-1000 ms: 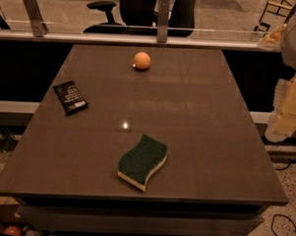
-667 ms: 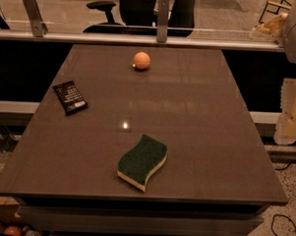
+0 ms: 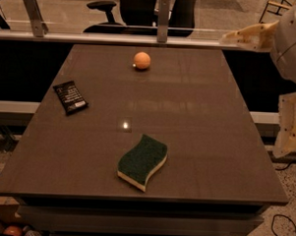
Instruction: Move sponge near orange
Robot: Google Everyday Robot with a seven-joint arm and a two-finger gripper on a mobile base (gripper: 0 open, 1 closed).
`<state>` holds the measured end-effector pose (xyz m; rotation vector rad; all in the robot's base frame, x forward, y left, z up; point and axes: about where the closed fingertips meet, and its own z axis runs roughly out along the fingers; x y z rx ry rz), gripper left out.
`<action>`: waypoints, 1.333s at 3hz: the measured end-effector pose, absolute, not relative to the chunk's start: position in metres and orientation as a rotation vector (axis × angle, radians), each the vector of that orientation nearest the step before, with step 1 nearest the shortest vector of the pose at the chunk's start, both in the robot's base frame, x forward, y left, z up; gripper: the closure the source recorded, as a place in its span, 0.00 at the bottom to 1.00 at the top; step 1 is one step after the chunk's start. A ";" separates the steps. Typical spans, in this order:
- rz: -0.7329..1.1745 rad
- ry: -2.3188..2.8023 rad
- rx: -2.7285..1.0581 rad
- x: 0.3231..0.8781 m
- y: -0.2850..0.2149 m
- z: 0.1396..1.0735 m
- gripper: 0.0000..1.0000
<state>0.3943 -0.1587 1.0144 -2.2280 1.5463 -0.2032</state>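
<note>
The sponge (image 3: 142,161), wavy with a dark green top over pale yellow foam, lies flat near the front middle of the dark table (image 3: 197,117). The orange (image 3: 141,60), small and round, sits at the far middle of the table, well apart from the sponge. My gripper (image 3: 246,35) is a pale part reaching in from the upper right, above the table's far right corner. It is far from both the sponge and the orange and holds nothing that I can see. The pale arm (image 3: 290,121) runs down the right edge of the view.
A flat black snack packet (image 3: 70,97) lies at the table's left side. A glass rail with metal posts (image 3: 163,17) runs behind the far edge, with an office chair (image 3: 101,7) beyond it. Cables lie on the floor at the lower right.
The arm on the right has shifted, and the gripper now reaches further left over the far right corner. The sponge, the orange and the packet have not moved.
</note>
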 end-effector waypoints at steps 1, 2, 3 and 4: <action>-0.058 1.320 -2.364 0.383 -0.134 0.990 0.00; 0.043 1.095 -2.473 0.365 -0.113 0.968 0.00; 0.020 1.037 -2.492 0.364 -0.112 0.970 0.00; 0.015 1.035 -2.493 0.364 -0.111 0.971 0.00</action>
